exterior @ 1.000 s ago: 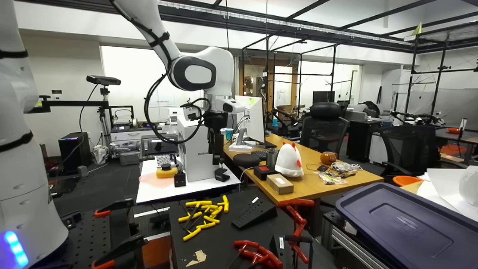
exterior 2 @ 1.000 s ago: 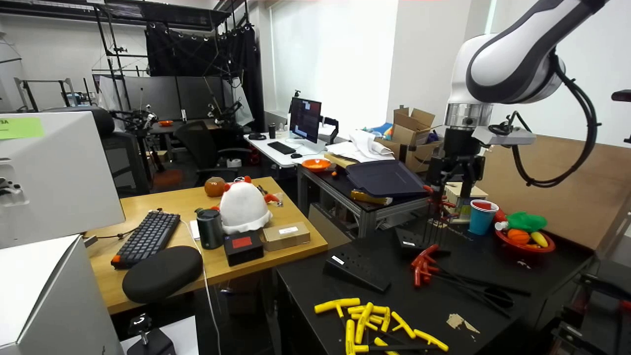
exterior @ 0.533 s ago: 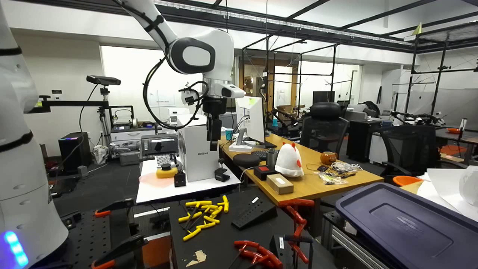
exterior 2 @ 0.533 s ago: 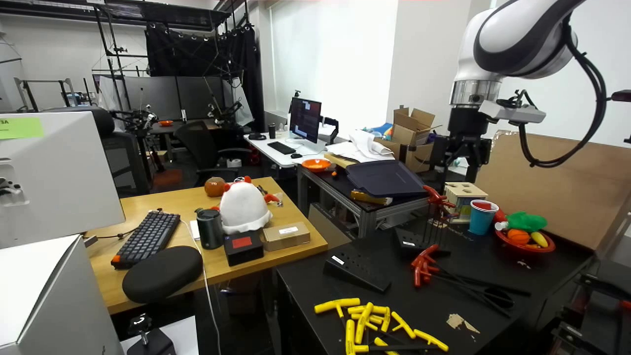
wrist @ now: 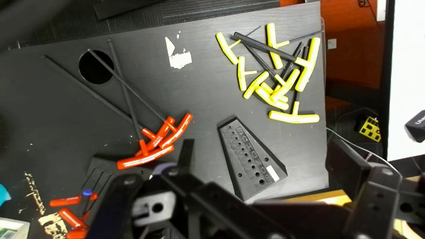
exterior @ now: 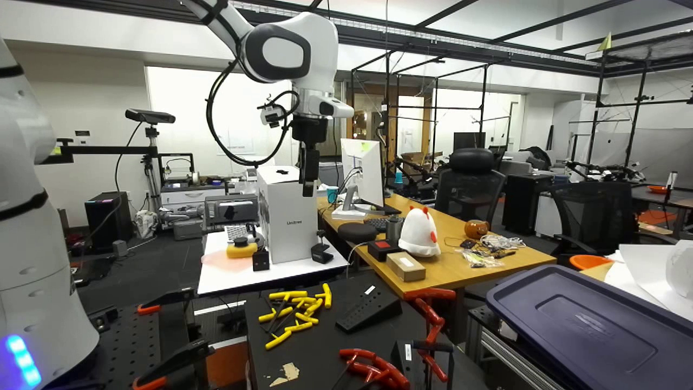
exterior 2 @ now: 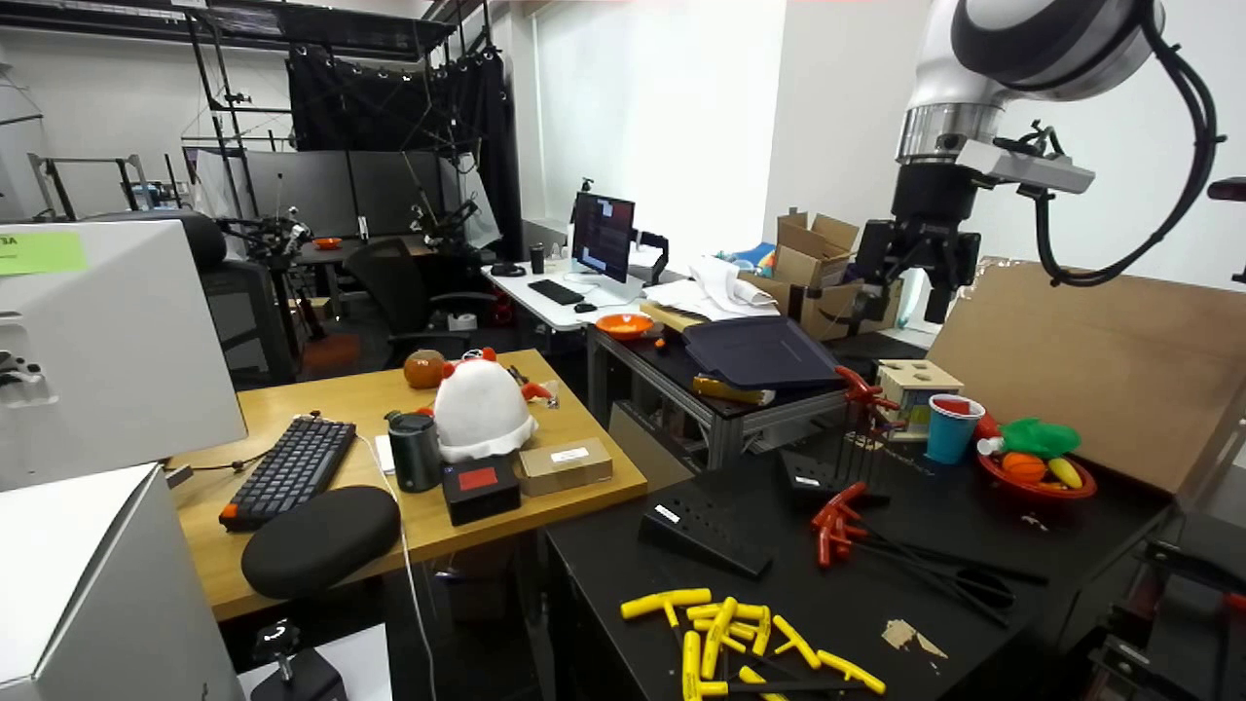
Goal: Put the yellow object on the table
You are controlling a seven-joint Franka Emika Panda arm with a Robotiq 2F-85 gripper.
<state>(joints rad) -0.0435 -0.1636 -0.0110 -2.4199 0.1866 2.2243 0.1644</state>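
Several yellow T-handle hex keys lie in a loose pile on the black table (exterior: 319, 357). The yellow keys show in both exterior views (exterior: 313, 307) (exterior 2: 718, 638) and in the wrist view (wrist: 287, 84). A yellow banana (exterior 2: 1064, 473) lies in a red bowl (exterior 2: 1037, 490). A yellow container (exterior: 242, 249) with a dark cap stands on a white table. My gripper (exterior 2: 899, 312) is high above the black table with its fingers apart and nothing between them. In the wrist view the gripper (wrist: 263, 151) hangs above a black hex-key stand (wrist: 247, 156), beside the yellow keys.
Red T-handle hex keys (exterior 2: 837, 526) lie on the black table, and more red keys stand upright in a second black stand (exterior 2: 813, 477). A blue cup (exterior 2: 949, 433) and a wooden shape box (exterior 2: 920, 394) stand by the bowl. A wooden desk (exterior: 460, 271) adjoins.
My gripper has risen steadily, straight up and away from the black table. Its fingers stay apart. The objects on the tables have not moved.
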